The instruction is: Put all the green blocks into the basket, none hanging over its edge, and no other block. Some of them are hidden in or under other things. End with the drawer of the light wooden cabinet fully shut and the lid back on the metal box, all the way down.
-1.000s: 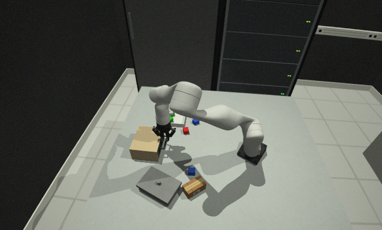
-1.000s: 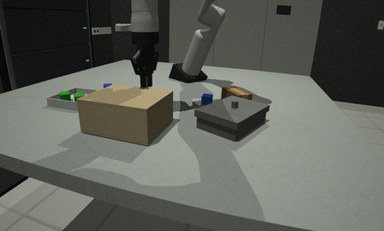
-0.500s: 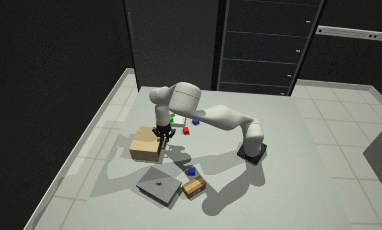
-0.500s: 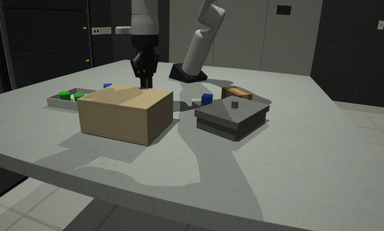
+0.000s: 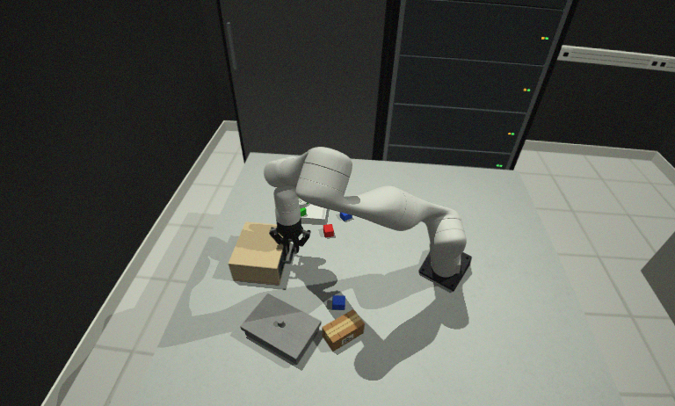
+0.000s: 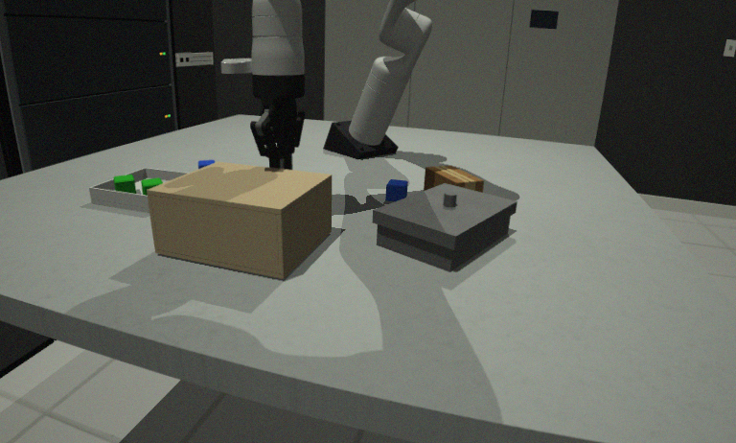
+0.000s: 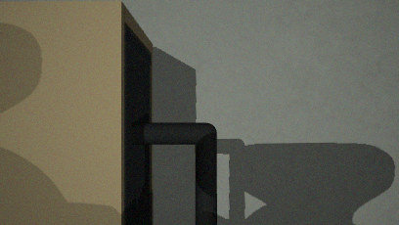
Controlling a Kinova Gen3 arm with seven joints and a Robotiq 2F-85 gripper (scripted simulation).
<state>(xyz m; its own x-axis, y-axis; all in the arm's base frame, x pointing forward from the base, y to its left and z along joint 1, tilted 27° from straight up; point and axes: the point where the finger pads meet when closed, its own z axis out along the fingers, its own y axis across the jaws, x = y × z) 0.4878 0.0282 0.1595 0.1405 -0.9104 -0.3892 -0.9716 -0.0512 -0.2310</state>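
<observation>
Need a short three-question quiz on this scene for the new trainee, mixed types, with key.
1. Count: in the exterior view, how many green blocks show in the basket?
2. True or false: the lid is off the metal box.
3. Fill in: the block nearest the cardboard box is ____.

Key: 1. Two; 2. False; 3. Blue
</observation>
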